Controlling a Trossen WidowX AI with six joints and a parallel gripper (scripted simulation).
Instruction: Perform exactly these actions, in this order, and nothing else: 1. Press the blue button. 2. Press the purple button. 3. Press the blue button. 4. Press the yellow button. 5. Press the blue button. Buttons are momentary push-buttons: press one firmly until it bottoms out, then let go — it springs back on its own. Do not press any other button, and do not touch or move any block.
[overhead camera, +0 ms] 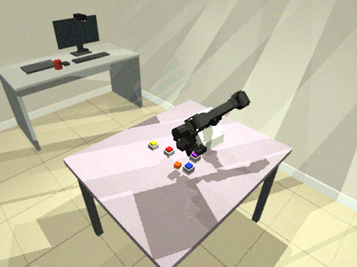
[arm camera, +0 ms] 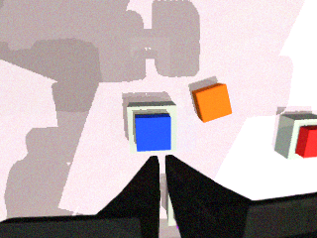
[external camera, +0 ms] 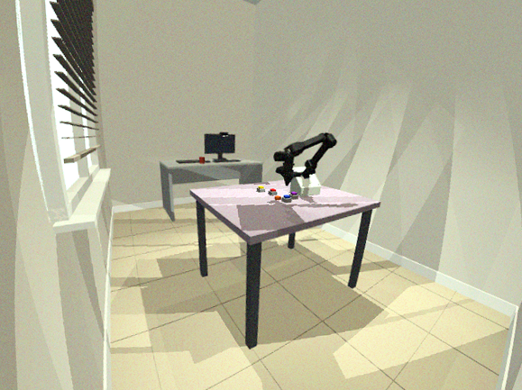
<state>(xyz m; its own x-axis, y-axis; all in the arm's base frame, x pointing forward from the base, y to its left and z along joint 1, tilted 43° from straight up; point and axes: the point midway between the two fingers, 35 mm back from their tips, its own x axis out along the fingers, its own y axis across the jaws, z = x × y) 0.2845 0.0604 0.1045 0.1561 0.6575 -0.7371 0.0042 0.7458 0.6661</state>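
On the pale pink square table top (overhead camera: 158, 221) the black six-joint arm (overhead camera: 219, 110) reaches out from its white box-shaped base (overhead camera: 212, 136) and bends down over a small cluster of push-buttons. Its black parallel-jaw gripper (arm camera: 161, 164) is closed with nothing between the fingers, which stand almost together with only a thin slit left (the wrist view shows this plainly). In the wrist view the fingertips point at the near edge of the square blue button in its pale housing (arm camera: 153, 132), just short of it; whether they touch it cannot be told. A sliver of the purple button in a pale housing (overhead camera: 194, 154) shows beneath the fingers in the wrist view, and in the top view it sits right under the gripper head. The blue button lies just beside the purple one, toward the table's middle, with a small orange cube (overhead camera: 177, 164) close to it. The red button in a pale housing (overhead camera: 169, 149) is near the gripper on the other side, and the yellow button in a pale housing (overhead camera: 153, 144) stands a little beyond the red one, farthest from the blue.
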